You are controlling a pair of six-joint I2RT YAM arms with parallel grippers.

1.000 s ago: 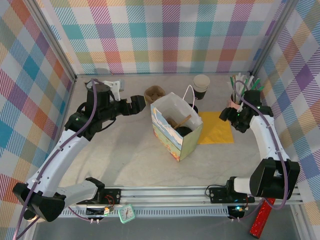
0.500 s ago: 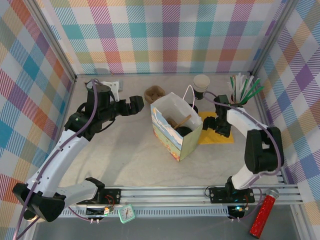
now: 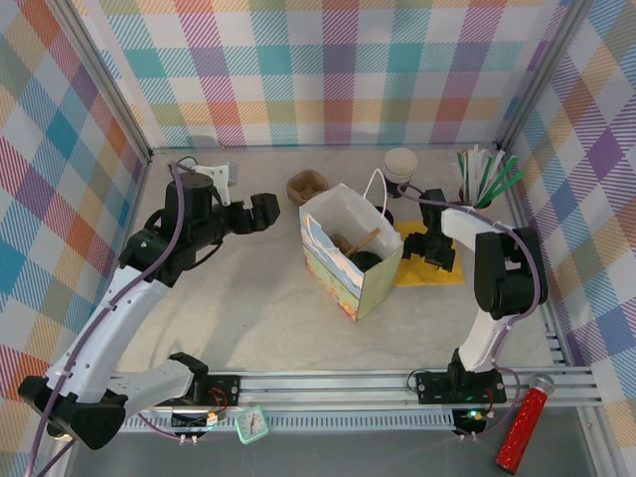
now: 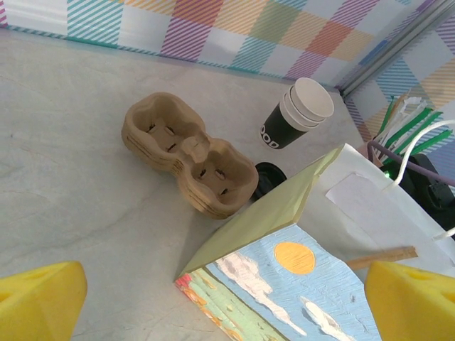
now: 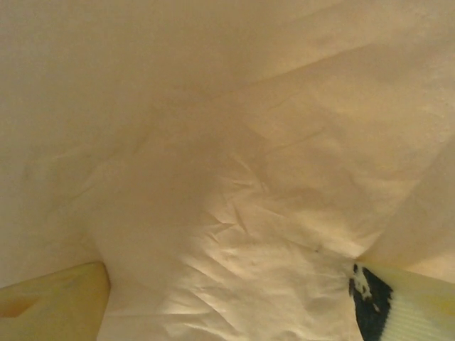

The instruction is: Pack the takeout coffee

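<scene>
Top cam: my left hand (image 3: 260, 211) spread wide, left of the white paper bag w/ painted side (image 3: 348, 268); right hand (image 3: 437, 249) low over the yellow paper napkin (image 3: 409, 270). Left wrist: black lid (image 4: 269, 177) on tabletop (image 4: 71, 213), behind the bag, just beside the brown pulp carrier (image 4: 188, 153). Right wrist: fingers wide apart, creased napkin close up.

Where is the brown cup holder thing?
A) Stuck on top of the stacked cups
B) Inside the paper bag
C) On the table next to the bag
C: the brown pulp cup carrier sits flat on the table, just outside the paper bag.
</scene>
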